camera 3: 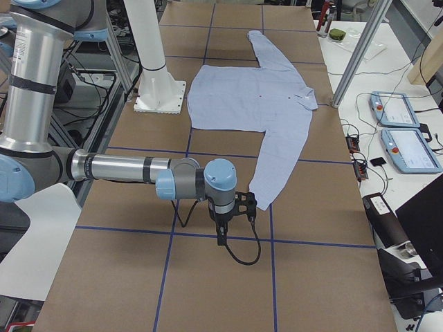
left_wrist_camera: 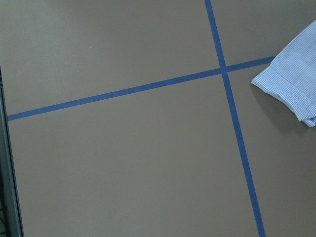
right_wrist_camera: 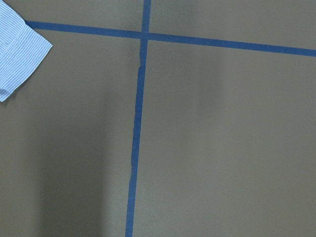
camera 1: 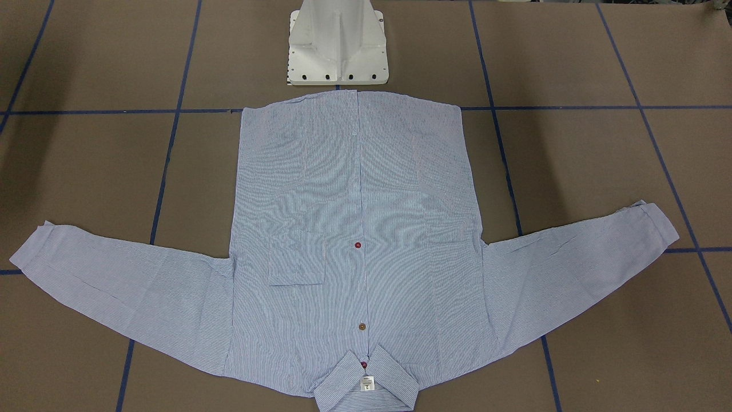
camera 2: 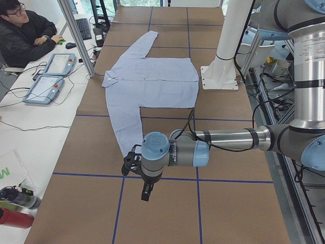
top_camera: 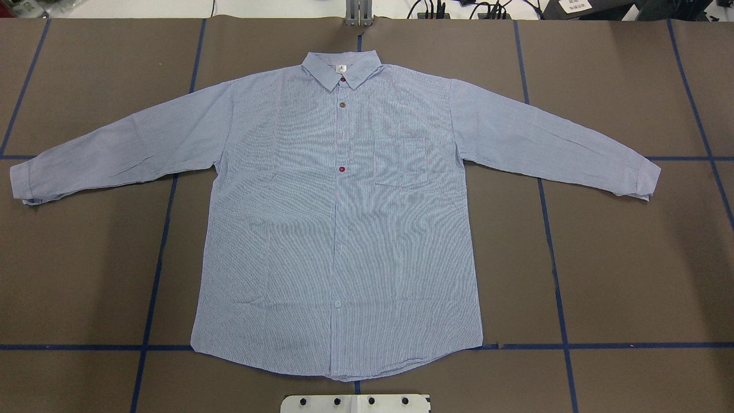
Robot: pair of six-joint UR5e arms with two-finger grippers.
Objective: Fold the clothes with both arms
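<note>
Striped light-blue button-up shirt (top_camera: 344, 229) lies flat on the brown desk (top_camera: 631, 258), collar toward its far edge. Black left gripper (camera 2: 128, 166) and right gripper (camera 3: 249, 204) hang beyond the cuffs (left_wrist_camera: 289, 84); open or closed, I cannot tell. Best pinch both cuffs, folding sleeves inward evenly.

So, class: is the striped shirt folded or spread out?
Spread flat: the shirt lies front up, both sleeves stretched outward, nothing doubled over.
</note>
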